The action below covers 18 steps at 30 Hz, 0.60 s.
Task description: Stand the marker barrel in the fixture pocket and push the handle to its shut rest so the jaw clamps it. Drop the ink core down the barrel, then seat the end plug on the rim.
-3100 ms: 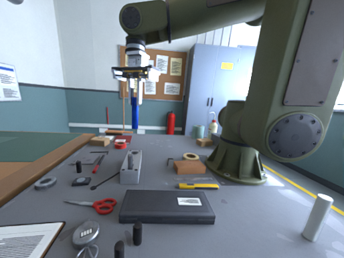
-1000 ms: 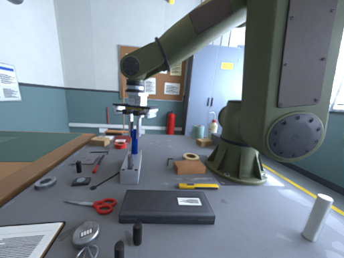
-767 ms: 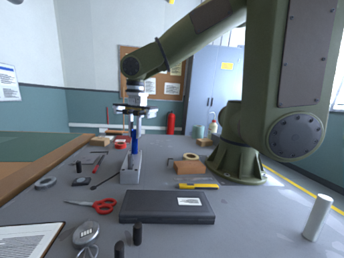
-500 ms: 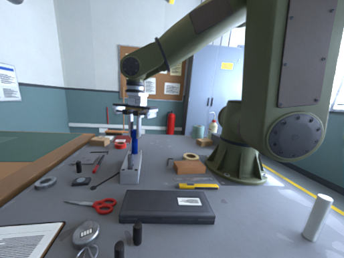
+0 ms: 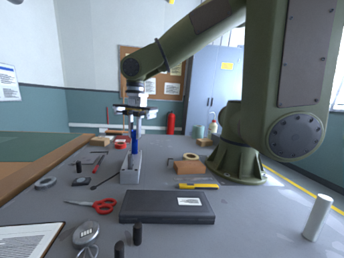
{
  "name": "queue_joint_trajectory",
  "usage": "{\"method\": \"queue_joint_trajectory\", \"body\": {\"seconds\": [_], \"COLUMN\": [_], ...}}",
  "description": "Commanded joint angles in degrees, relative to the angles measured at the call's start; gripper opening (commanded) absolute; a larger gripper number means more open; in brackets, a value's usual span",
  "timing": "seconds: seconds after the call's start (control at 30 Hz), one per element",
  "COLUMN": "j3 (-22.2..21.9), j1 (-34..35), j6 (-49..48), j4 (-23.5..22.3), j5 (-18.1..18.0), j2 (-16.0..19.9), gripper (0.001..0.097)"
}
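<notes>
The blue marker barrel stands upright over the far end of the grey fixture block, its lower end at the pocket. The barrel is held near its top by my closed gripper, which hangs straight down above the fixture. The fixture's thin black handle with a round knob lies out to the left of the block. A short black cylinder stands left of the fixture and a red pen-like rod lies beside it; I cannot tell which is the ink core or the plug.
My arm's base stands right of the fixture, with a brown block and tape ring between. A dark case, red scissors and yellow knife lie nearer the camera; a white cylinder stands far right.
</notes>
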Motion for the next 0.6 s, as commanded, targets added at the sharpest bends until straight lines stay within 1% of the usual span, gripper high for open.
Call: {"method": "queue_joint_trajectory", "body": {"seconds": [0.0, 0.57], "j3": [-0.02, 0.21], "j1": [0.00, 0.00], "j6": [0.00, 0.00], "j4": [0.00, 0.00], "j5": [-0.03, -0.62], "j2": [-0.01, 0.35], "gripper": [0.0015, 0.0015]}}
